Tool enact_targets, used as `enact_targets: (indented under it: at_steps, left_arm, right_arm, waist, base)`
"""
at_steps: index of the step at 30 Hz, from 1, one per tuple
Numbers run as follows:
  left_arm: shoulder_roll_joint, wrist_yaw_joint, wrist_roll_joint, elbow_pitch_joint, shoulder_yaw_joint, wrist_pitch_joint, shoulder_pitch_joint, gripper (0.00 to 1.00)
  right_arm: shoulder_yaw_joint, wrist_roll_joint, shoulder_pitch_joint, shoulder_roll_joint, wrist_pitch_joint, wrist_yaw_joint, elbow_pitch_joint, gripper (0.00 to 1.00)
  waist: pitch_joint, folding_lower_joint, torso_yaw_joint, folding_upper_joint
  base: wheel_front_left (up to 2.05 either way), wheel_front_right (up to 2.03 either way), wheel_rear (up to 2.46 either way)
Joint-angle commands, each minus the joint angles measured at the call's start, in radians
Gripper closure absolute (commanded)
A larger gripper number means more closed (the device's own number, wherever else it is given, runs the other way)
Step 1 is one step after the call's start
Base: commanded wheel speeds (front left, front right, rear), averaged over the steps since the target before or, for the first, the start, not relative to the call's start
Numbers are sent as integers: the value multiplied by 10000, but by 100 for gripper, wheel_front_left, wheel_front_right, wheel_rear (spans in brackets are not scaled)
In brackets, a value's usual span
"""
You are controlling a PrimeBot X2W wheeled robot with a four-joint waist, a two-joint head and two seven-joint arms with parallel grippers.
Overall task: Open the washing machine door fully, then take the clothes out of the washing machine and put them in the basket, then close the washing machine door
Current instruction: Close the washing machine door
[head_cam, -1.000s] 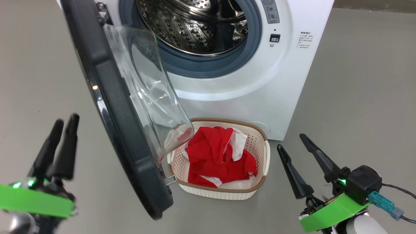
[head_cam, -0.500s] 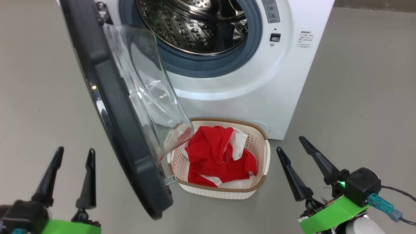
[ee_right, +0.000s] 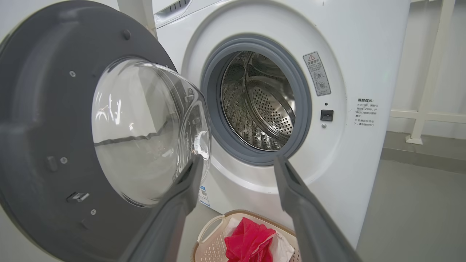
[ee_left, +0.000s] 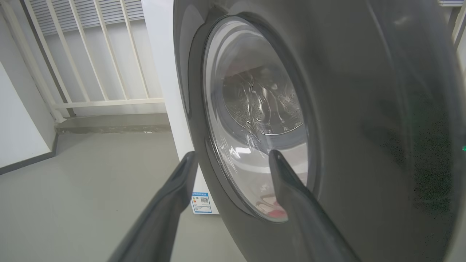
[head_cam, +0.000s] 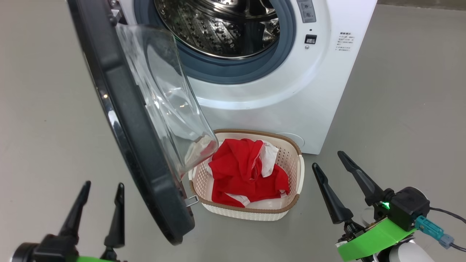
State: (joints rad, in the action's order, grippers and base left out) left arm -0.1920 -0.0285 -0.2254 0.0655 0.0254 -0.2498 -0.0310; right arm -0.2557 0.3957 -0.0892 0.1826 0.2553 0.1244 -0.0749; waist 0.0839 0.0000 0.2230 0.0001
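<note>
Fingers spread, the left end effector (head_cam: 103,183) hovers at the outer face of the swung-open washing machine door (head_cam: 138,145), the right end effector (head_cam: 327,159) near the basket (head_cam: 240,214). Red clothes (head_cam: 240,171) lie heaped in the basket on the floor (head_cam: 400,109), touching the washing machine (head_cam: 291,98), its steel drum (head_cam: 218,29) exposed.

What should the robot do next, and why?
Probably bring the left gripper against the outer face of the washing machine door and start pushing it shut. The clothes lie in the basket, the drum looks empty, the door stands wide open, and the open left gripper hovers just outside it.
</note>
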Motion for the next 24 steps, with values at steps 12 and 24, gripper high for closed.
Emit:
enact_targets:
  at_steps: [12, 24]
  left_arm:
    - [374, -307, 685, -213, -675, -119, -10, 0]
    - [559, -565, 1082, -138, -854, -120, -99, 0]
  right_arm:
    - [-123, -257, -181, 33, 65, 63, 282, 0]
    - [-168, -288, -172, 40, 65, 63, 226, 0]
  waist:
    - [181, 0, 112, -1]
    - [163, 0, 160, -1]
  base:
    - [0, 0, 0]
    - [0, 0, 0]
